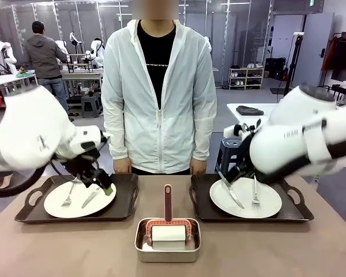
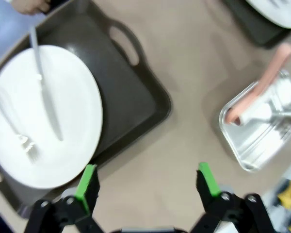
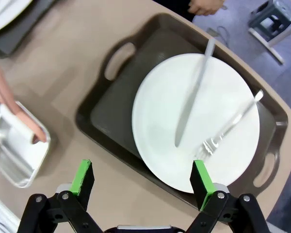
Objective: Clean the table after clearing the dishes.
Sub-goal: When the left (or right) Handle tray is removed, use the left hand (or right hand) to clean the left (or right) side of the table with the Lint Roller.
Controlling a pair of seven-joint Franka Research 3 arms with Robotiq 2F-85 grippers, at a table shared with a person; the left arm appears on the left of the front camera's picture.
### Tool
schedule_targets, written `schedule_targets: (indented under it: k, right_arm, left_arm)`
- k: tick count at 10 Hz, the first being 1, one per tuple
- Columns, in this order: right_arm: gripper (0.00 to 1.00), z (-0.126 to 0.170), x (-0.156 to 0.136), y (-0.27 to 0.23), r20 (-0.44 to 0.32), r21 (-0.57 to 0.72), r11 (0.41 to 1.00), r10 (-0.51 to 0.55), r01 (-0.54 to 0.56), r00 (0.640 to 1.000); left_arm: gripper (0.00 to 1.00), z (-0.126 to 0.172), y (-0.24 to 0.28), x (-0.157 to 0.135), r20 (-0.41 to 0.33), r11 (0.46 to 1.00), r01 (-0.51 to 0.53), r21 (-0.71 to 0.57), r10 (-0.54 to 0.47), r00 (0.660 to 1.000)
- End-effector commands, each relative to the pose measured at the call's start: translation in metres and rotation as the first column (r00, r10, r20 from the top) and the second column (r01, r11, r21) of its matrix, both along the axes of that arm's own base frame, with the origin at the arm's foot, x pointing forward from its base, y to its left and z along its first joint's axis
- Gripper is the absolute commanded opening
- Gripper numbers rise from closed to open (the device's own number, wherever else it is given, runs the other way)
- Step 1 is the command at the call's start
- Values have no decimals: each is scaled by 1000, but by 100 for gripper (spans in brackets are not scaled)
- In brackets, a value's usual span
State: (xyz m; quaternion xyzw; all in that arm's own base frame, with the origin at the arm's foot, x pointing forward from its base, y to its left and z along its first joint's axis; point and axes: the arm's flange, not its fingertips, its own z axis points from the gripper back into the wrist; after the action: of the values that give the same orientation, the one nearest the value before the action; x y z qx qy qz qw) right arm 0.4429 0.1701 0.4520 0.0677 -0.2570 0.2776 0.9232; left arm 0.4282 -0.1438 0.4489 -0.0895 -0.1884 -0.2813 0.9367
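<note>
Two white plates [image 1: 79, 201] [image 1: 245, 198] lie on dark handled trays [image 1: 124, 202] [image 1: 294, 210] on the tan table [image 1: 75, 248], each with a knife [image 1: 90, 198] and a fork [image 1: 255, 193]. My left gripper [image 1: 102, 184] hangs open well above the table on the near side of the left tray. From the left wrist, its open fingers [image 2: 148, 182] straddle bare table beside the tray [image 2: 136, 97] and plate [image 2: 48, 116]. My right gripper [image 3: 141, 177] stands open above the near edge of the right tray [image 3: 111, 111] and plate [image 3: 199, 116], with nothing between the pads.
A small steel pan [image 1: 167, 245] holding a white roller with a red handle [image 1: 168, 202] sits at the front middle, between the trays. A person stands at the far edge, a hand [image 3: 206, 6] resting just behind the right tray.
</note>
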Motion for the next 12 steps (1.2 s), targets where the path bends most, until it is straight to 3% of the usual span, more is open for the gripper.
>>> schedule_targets:
  k: [1,4,7,9,11,12]
  right_arm:
    - [100,25,16,-19,-97,183,983,-5,23,995]
    - [100,49,23,-50,-252,467,882,68,60,965]
    - [100,49,22,-109,-361,694,707,180,134,915]
    - [100,47,13,-163,-381,792,581,229,188,896]
    - [100,44,-6,-236,-360,843,489,203,225,911]
    - [100,40,-18,-275,-372,854,436,128,285,919]
  left_arm:
    - [100,31,34,8,-91,992,18,-127,-30,995]
    - [100,54,83,20,-198,882,2,-472,-108,974]
    - [100,54,140,25,-202,668,-32,-744,-179,963]
    - [100,59,196,20,-183,515,-69,-854,-173,968]
    - [100,56,265,8,-187,464,-88,-882,-171,967]
    - [100,48,300,3,-222,424,-150,-893,-125,967]
